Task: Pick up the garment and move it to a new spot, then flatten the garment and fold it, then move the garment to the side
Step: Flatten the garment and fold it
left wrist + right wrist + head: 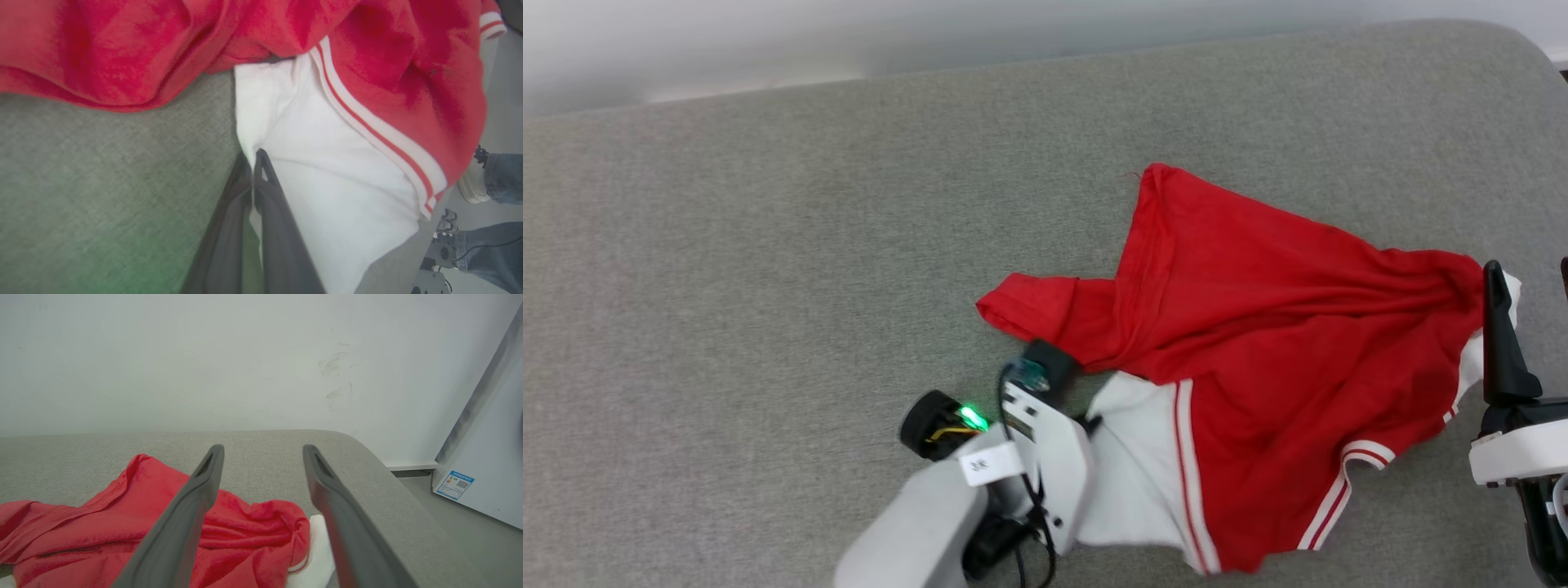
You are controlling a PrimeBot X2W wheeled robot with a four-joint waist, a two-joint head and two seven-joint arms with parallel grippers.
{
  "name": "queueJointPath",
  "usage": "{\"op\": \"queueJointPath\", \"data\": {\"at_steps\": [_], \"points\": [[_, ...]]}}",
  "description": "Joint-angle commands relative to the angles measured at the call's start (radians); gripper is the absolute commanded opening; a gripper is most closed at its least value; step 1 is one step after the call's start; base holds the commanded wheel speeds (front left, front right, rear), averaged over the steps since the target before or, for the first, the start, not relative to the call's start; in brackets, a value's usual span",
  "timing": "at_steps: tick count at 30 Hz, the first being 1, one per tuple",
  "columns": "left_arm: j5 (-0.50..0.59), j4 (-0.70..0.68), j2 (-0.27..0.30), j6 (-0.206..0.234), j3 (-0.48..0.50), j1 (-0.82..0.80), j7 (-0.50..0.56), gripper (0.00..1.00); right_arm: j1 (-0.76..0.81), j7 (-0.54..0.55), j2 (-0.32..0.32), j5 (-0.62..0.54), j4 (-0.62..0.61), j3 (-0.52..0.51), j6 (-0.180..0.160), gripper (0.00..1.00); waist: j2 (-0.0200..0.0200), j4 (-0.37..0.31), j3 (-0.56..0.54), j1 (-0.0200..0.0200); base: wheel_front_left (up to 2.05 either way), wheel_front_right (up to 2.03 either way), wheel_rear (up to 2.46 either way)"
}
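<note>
The left fingers (256,164) were pinched shut on the garment's (1258,327) white sleeve (327,183) at their tips, likely ready to lift, while the right fingers (212,461) stood wide and empty above it.

Head camera is looking forward and down from high up, taking in most of the grey surface (727,286) and the whole garment (1258,327). Left wrist camera is sitting very close, sighting along the left end effector (254,163) at the garment's white and red cloth. Right wrist camera is looking low and nearly level along the right end effector (263,451) toward the wall (245,355), from the garment's right end. All three views are sharing the garment and surface.
</note>
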Motion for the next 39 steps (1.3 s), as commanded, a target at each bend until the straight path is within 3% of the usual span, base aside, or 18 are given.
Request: {"op": "queueJointPath", "data": {"at_steps": [1,9,17,22,23,24,35,39], "points": [[-0.003,0.012,0.024,0.022,0.033,0.003,-0.036,0.0,-0.003,0.002,-0.007,0.005,0.006,0.001,-0.001,1.0,0.0,0.014,-0.013,0.0,0.0,0.0,0.0],[-0.049,-0.01,0.092,0.083,0.176,0.04,-0.197,0.0,0.024,0.029,-0.022,0.014,0.02,0.022,-0.001,1.0,0.0,0.069,-0.067,0.0,0.0,0.0,0.0],[-0.103,-0.072,0.172,0.138,0.282,0.158,-0.246,0.0,0.042,0.062,-0.019,0.011,0.03,0.032,-0.001,1.0,0.0,0.107,-0.087,0.0,0.0,0.0,0.0],[-0.12,-0.1,0.2,0.145,0.305,0.23,-0.261,0.0,0.05,0.076,-0.014,0.01,0.039,0.029,-0.001,1.0,0.0,0.117,-0.091,0.0,0.0,0.0,0.0],[-0.119,-0.105,0.205,0.144,0.304,0.245,-0.269,0.38,0.052,0.079,-0.013,0.008,0.041,0.031,-0.001,1.0,0.0,0.119,-0.091,0.0,0.0,0.0,0.0],[-0.113,-0.111,0.21,0.14,0.303,0.257,-0.284,1.0,0.052,0.081,-0.011,0.007,0.044,0.034,-0.001,1.0,0.0,0.121,-0.092,0.0,0.0,0.0,0.0],[-0.01,-0.192,0.228,0.087,0.318,0.266,-0.678,1.0,0.059,0.095,-0.017,0.012,0.051,0.058,-0.001,1.0,0.0,0.142,-0.146,0.0,0.0,0.0,0.0],[0.036,-0.263,0.236,0.08,0.343,0.298,-0.73,1.0,0.072,0.102,-0.017,0.013,0.042,0.069,-0.001,1.0,0.0,0.148,-0.165,0.0,0.0,0.0,0.0]]}}
